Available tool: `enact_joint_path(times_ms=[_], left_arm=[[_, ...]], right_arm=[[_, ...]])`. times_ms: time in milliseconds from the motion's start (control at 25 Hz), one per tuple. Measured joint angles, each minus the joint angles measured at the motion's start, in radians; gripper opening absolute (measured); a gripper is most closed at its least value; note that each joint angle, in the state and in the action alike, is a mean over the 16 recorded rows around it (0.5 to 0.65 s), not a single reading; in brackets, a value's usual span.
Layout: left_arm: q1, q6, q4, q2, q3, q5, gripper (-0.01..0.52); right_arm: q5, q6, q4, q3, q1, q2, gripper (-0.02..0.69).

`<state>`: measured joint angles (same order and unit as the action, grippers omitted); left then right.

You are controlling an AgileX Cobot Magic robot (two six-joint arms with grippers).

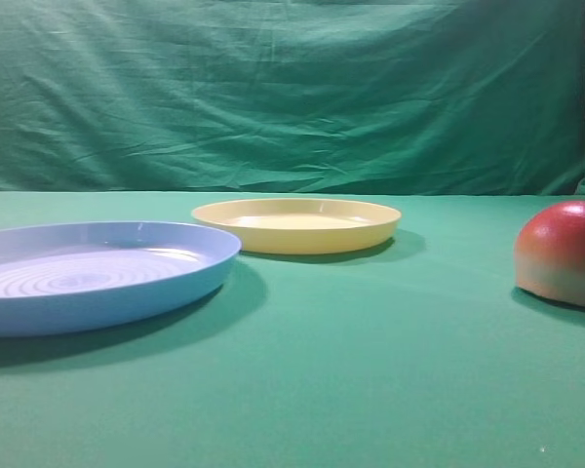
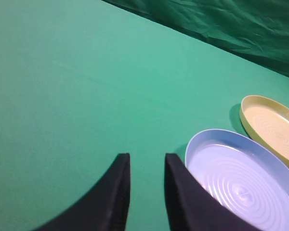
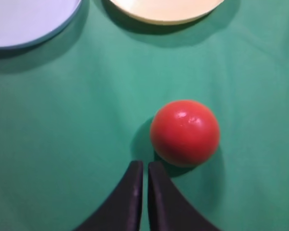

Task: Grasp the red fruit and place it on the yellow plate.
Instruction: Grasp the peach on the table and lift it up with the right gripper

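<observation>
While the fruit sat untouched: both arms hung above the green bench and neither held anything.
Red fruit: the red fruit point(image 3: 185, 132) rested flat side down on the bench cloth, toward the right edge in the high view point(image 1: 562, 253), well apart from both plates.
Yellow plate: the yellow plate point(image 1: 296, 225) lay farther back near the middle of the bench, bare, with the blue plate point(image 1: 97, 271) to its left and closer to the front edge.
Right pincer: the right gripper point(image 3: 145, 168) had its jaws nearly together, only a thin slit between the tips, clamped on nothing.
Left pincer: the left gripper point(image 2: 147, 163) hung with jaws a little apart over bare cloth beside the blue plate.
Deciding relation: the fruit lay just ahead of the right pincer's tips and off to their right, not on their line (so the jaws would likely need to part and shift rightward before descending).
Long axis: none to speak of; from above the dome looked round.
Nearer arm: the right, by far.
</observation>
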<state>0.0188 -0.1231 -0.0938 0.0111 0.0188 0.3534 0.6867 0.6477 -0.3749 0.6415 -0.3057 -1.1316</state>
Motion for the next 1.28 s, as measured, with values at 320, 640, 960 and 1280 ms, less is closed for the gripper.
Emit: enact_joint_path(times_ms=[320, 640, 960, 1280], left_arm=[[0.000, 0.000, 0.000, 0.000, 0.000, 0.000, 0.157], [0.000, 0.000, 0.000, 0.000, 0.000, 0.000, 0.157], [0.000, 0.000, 0.000, 0.000, 0.000, 0.000, 0.157], [0.000, 0.000, 0.000, 0.000, 0.000, 0.000, 0.157]], right_arm=[[0.025, 0.000, 0.023, 0.101, -0.010, -0.206, 0.384], [-0.013, 0.000, 0.023, 0.126, -0.010, -0.348, 0.624], [-0.105, 0.000, 0.023, 0.127, -0.010, -0.444, 0.537], [-0.110, 0.001, 0.023, 0.176, -0.010, -0.475, 0.362]])
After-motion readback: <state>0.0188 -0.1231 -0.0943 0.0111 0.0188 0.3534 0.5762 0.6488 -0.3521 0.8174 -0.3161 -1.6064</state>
